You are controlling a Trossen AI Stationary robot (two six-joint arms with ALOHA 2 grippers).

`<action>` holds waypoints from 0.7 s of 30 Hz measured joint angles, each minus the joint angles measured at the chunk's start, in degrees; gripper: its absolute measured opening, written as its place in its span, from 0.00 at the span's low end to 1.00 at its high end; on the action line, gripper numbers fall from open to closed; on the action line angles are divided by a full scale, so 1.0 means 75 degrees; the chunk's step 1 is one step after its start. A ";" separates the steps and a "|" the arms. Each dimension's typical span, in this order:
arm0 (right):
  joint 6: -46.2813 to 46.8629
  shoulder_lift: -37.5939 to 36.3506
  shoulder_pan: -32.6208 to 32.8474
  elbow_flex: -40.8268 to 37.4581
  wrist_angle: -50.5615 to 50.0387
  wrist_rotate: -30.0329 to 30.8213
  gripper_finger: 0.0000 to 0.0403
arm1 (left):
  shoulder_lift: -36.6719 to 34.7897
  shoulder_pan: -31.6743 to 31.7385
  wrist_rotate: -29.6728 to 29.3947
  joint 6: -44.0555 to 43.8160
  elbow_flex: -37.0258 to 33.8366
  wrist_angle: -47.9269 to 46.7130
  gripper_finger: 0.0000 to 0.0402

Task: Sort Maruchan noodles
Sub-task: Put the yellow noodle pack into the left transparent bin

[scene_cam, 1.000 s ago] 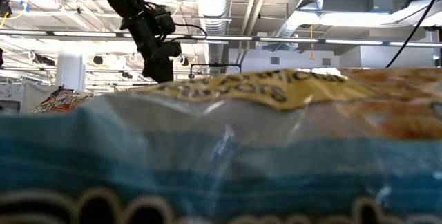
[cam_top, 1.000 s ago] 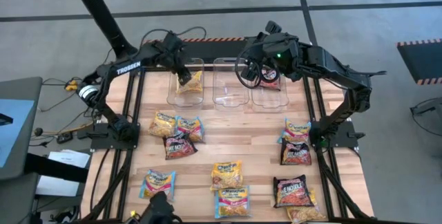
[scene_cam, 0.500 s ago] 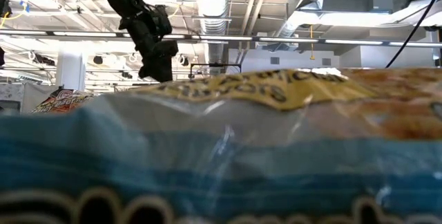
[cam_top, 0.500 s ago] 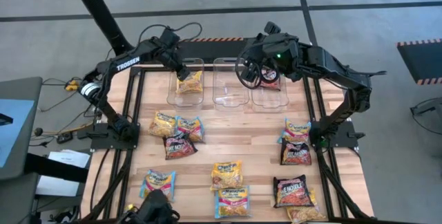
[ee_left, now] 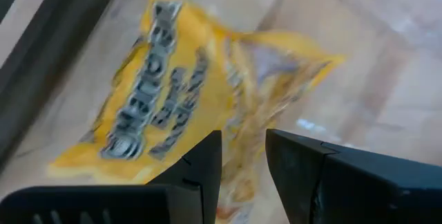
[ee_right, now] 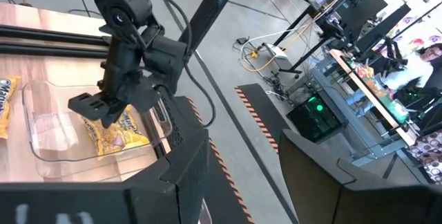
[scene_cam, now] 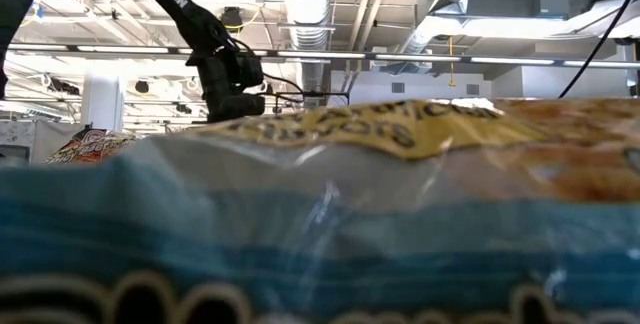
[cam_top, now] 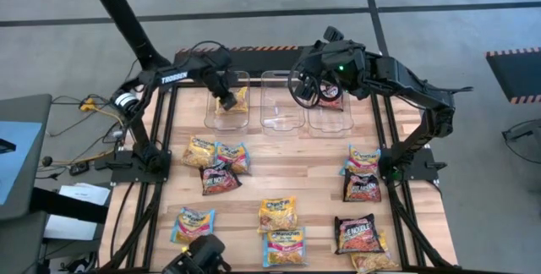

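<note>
Left gripper is over yellow packet in bin.

Two dark, nearly black arms of jointed tubular links are seen in the high view, each mounted on a black base block at a side edge of the table. On the left arm, at the upper left of the frame, white lettering is printed along one link, and a white band with an orange patch is seen at the joint beside it. Thin black cables are looped loosely over both arms. On the right arm, at the upper right, a small green light is lit on the bulky wrist housing. In the wrist views, flat, matte black fingers with squared edges are shown.
</note>
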 joint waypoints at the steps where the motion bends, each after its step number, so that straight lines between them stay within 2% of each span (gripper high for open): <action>1: 0.0003 -0.0002 0.0000 0.0000 0.0000 0.0000 0.50 | 0.0024 -0.0059 -0.0201 0.0038 0.0000 0.0012 0.25; 13: 0.0023 -0.0002 0.0000 0.0000 -0.0002 0.0000 0.50 | 0.0262 -0.0434 -0.0956 0.0327 -0.0003 0.0103 0.24; 21: 0.0020 -0.0002 0.0000 0.0000 -0.0003 0.0003 0.50 | 0.0252 -0.0577 -0.1011 0.0336 -0.0003 0.0120 0.02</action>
